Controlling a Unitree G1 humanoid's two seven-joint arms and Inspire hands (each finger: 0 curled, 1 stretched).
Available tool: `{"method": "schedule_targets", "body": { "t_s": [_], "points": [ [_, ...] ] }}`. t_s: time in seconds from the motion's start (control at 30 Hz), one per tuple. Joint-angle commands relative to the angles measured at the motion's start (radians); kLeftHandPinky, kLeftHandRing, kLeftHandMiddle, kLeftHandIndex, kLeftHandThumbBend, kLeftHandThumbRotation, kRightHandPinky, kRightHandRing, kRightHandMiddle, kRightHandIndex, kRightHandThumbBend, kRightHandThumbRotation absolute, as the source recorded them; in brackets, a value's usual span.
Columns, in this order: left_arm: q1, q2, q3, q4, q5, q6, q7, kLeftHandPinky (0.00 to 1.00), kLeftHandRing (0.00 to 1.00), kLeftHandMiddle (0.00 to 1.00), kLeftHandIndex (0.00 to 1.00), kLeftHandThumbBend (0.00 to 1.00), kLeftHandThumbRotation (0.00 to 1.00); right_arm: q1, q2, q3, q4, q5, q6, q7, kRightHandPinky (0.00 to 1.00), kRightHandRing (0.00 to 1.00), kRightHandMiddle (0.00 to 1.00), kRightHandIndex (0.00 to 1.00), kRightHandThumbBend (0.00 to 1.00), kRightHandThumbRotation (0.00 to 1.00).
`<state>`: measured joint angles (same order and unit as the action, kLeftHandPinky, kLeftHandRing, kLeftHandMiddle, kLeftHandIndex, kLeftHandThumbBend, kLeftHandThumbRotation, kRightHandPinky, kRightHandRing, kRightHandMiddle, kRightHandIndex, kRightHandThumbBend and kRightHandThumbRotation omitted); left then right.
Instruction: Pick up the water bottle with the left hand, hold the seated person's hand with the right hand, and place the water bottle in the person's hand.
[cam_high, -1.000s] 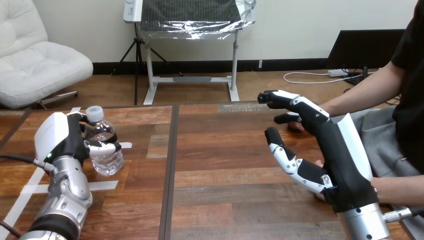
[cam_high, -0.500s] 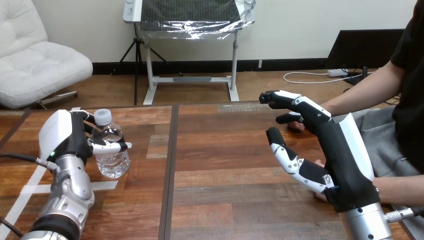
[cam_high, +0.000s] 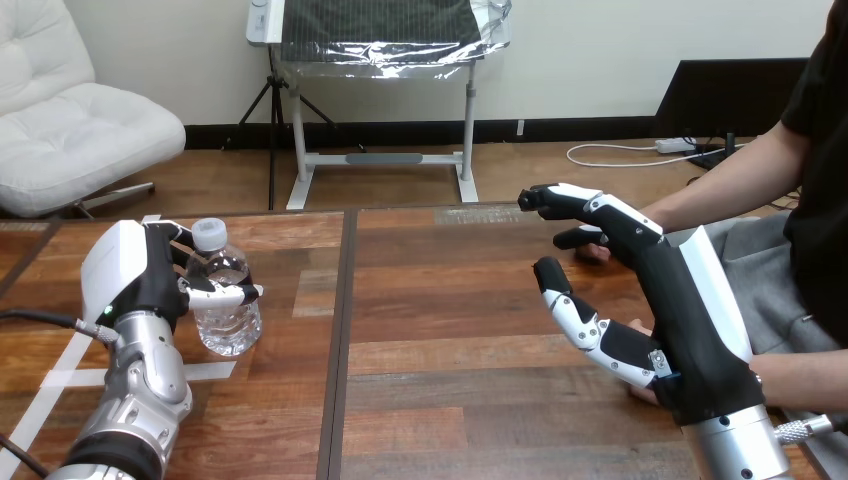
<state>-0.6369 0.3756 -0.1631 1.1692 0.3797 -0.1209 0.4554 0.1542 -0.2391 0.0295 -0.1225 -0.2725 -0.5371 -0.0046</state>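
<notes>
The counter (cam_high: 450, 330) is made of brown wooden planks in mixed tones, with a dark seam running from 12 to 6 o'clock a little left of centre. Strips of white tape (cam_high: 205, 371) lie on its left part.

The water bottle (cam_high: 226, 305) stands at about 9 o'clock in the view, on the left part of the counter. It is clear plastic, upright, its long axis running from 12 to 6 o'clock. Its white cap (cam_high: 208, 233) points to 12, and its base is down at the wood beside the tape. The left robot hand (cam_high: 138, 272) is at the bottle's 9 o'clock side, with its fingers (cam_high: 222, 293) curled round the bottle's middle.

The right robot hand (cam_high: 665, 300) is at about 4 o'clock, raised over the counter's right part, well apart from the bottle. Its fingers are partly bent and point toward 10 o'clock, with the thumb (cam_high: 575, 315) spread away below them, and they close on nothing. The person's farther hand (cam_high: 597, 252) shows just behind those fingers. The person's nearer hand (cam_high: 640, 392) lies behind the palm, mostly hidden. Whether either touches the robot hand cannot be told.
</notes>
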Motion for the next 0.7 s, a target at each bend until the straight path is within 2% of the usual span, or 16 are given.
{"method": "schedule_targets", "body": {
  "t_s": [0.0, 0.47, 0.67],
  "points": [
    [-0.025, -0.004, 0.003, -0.013, 0.003, -0.041, 0.029, 0.38, 0.45, 0.49, 0.52, 0.75, 0.00, -0.069, 0.001, -0.018, -0.003, 0.008, -0.015, -0.012, 0.65, 0.76, 0.80, 0.72, 0.28, 0.00],
    [-0.008, -0.012, 0.005, -0.020, 0.000, -0.058, 0.048, 0.36, 0.43, 0.48, 0.51, 0.73, 0.00, -0.070, -0.001, -0.021, -0.001, 0.006, -0.018, -0.013, 0.65, 0.75, 0.79, 0.71, 0.29, 0.00],
    [0.007, -0.015, 0.005, -0.028, -0.002, -0.084, 0.063, 0.35, 0.42, 0.47, 0.50, 0.72, 0.00, -0.072, -0.003, -0.022, 0.003, 0.003, -0.024, -0.016, 0.65, 0.75, 0.79, 0.71, 0.29, 0.00]
  ]
}}
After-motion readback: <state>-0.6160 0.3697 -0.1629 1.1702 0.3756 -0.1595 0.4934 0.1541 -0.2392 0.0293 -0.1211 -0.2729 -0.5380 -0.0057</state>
